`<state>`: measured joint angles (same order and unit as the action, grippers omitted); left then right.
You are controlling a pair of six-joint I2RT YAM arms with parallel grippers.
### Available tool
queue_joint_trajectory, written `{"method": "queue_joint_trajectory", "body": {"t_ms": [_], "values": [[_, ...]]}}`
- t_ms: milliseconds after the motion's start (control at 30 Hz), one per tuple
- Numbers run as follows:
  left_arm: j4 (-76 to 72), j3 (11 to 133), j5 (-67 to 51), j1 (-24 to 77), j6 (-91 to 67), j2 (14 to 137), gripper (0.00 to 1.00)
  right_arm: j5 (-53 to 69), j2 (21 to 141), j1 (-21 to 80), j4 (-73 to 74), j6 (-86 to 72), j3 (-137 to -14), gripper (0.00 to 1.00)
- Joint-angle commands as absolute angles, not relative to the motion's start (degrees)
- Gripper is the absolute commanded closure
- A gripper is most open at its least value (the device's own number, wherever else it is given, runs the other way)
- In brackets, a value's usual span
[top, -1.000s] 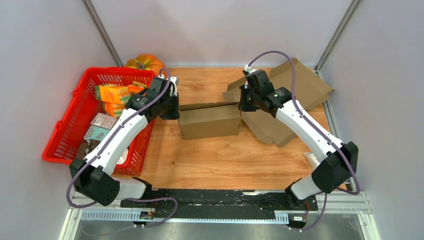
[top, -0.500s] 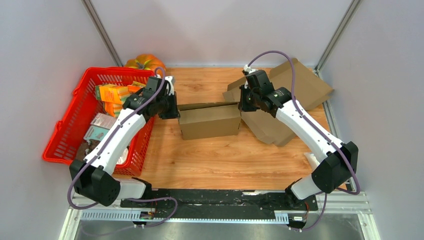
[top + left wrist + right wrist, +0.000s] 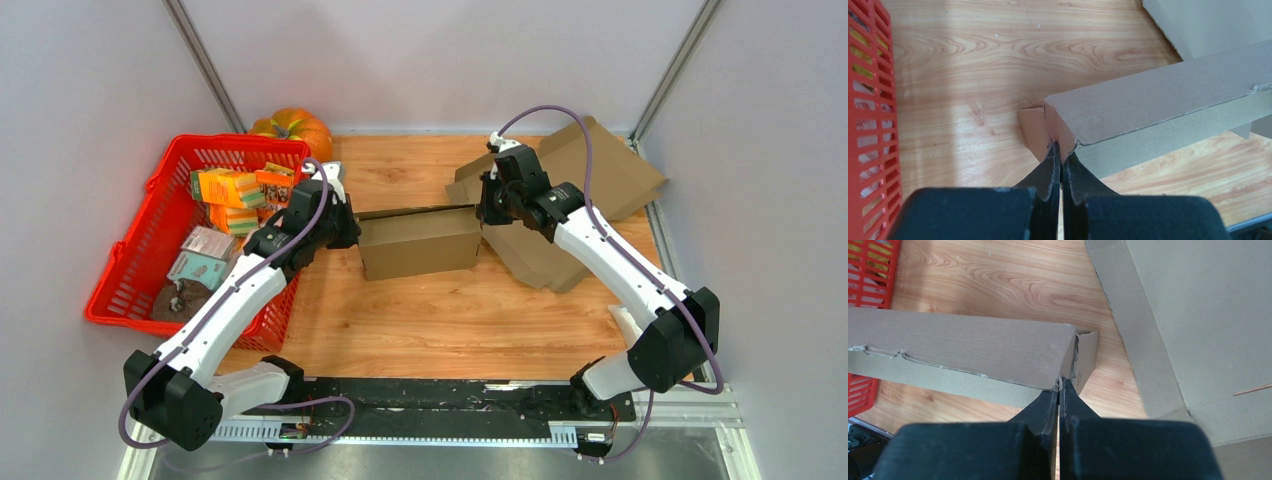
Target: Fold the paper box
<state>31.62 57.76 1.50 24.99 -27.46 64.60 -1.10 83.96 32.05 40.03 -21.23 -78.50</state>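
The brown paper box (image 3: 418,243) lies across the middle of the wooden table, with a long flap standing along its back edge. My left gripper (image 3: 350,226) is at the box's left end. In the left wrist view its tips (image 3: 1060,148) are pinched shut on the creased end corner of the box (image 3: 1148,100). My right gripper (image 3: 485,211) is at the right end. In the right wrist view its tips (image 3: 1060,383) are shut on the top edge of the end wall of the box (image 3: 973,347).
A red basket (image 3: 130,262) holding packets stands at the left, close beside my left arm, with an orange pumpkin (image 3: 292,125) behind it. Flat cardboard sheets (image 3: 590,190) lie at the back right, under and beyond my right gripper.
My left gripper stayed shut at the box's left end, and the left arm's elbow and forearm swung down toward the near edge. The right arm and the box barely moved.
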Motion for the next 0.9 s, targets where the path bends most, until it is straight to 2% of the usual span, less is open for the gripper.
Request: {"method": "queue_joint_trajectory", "body": {"t_ms": [0,67,133,267,300,367,433,467,633,867], "values": [[37.1,56.9,-0.6,26.7,-26.6,67.7,0.97,3.8,86.4,33.3,42.3,-21.4,-76.0,1.0],[39.0,60.3,-1.1,26.7,-25.9,68.0,0.84,3.4,86.3,33.3,42.3,-21.3,-76.4,1.0],[41.2,62.4,-0.4,26.7,-25.9,67.4,0.65,3.3,86.5,33.3,42.7,-20.9,-77.0,1.0],[44.5,68.2,2.5,26.7,-24.4,67.1,0.62,3.7,86.7,33.3,43.2,-20.5,-77.7,1.0],[44.8,68.9,2.5,26.7,-24.2,67.8,0.62,3.8,86.7,33.3,43.2,-20.6,-77.8,1.0],[45.9,70.4,1.8,26.7,-24.1,68.6,0.69,4.0,86.7,33.3,43.1,-20.6,-77.9,1.0],[46.9,71.3,1.3,26.7,-24.2,70.5,0.83,4.0,86.7,33.3,43.2,-20.6,-78.0,1.0],[47.5,71.7,1.2,26.7,-24.4,70.9,0.87,4.1,86.7,33.3,43.2,-20.4,-78.1,1.0],[48.7,73.6,-4.1,25.3,-27.9,75.5,1.0,4.6,88.4,33.3,44.9,-20.0,-80.3,1.0],[41.2,69.2,-13.3,22.1,-33.5,75.5,1.0,4.6,89.6,33.3,46.0,-19.4,-82.0,1.0]]}}
